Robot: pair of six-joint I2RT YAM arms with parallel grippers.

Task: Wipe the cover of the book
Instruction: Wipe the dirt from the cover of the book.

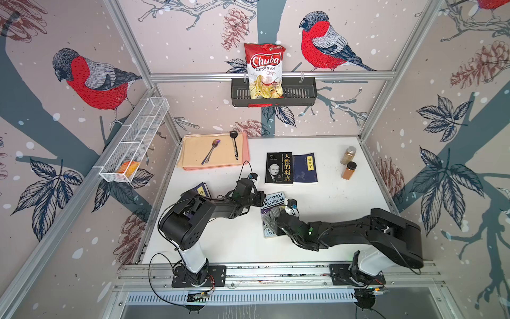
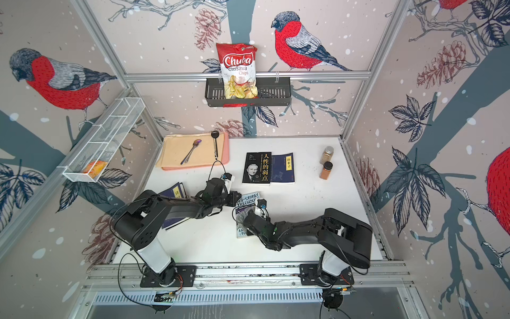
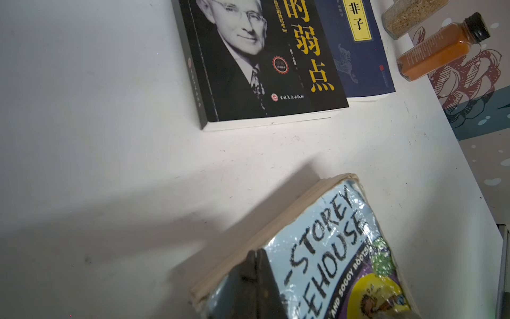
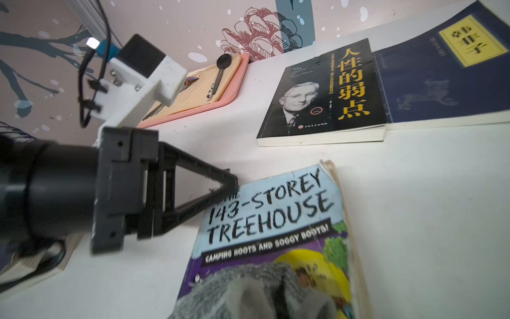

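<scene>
The book (image 1: 273,200) (image 2: 247,202), a worn paperback titled "143-Storey Treehouse", lies flat at the table's front middle. My left gripper (image 1: 260,198) (image 3: 256,252) is shut with nothing held, its tips resting on the book's far left corner (image 4: 276,221); the right wrist view shows the left gripper (image 4: 230,182) there too. My right gripper (image 1: 276,218) (image 4: 276,298) is shut on a grey cloth (image 4: 242,284) (image 1: 268,218) that lies on the middle of the cover (image 3: 325,248). The right arm and the cloth hide the cover's middle and part of its right side in both top views.
A black book (image 1: 278,168) and a blue book (image 1: 305,167) lie side by side behind. Two spice bottles (image 1: 348,154) (image 1: 349,170) stand at the right. A pink tray (image 1: 242,163) with two spoons sits back left. Another blue book (image 1: 203,189) lies under the left arm.
</scene>
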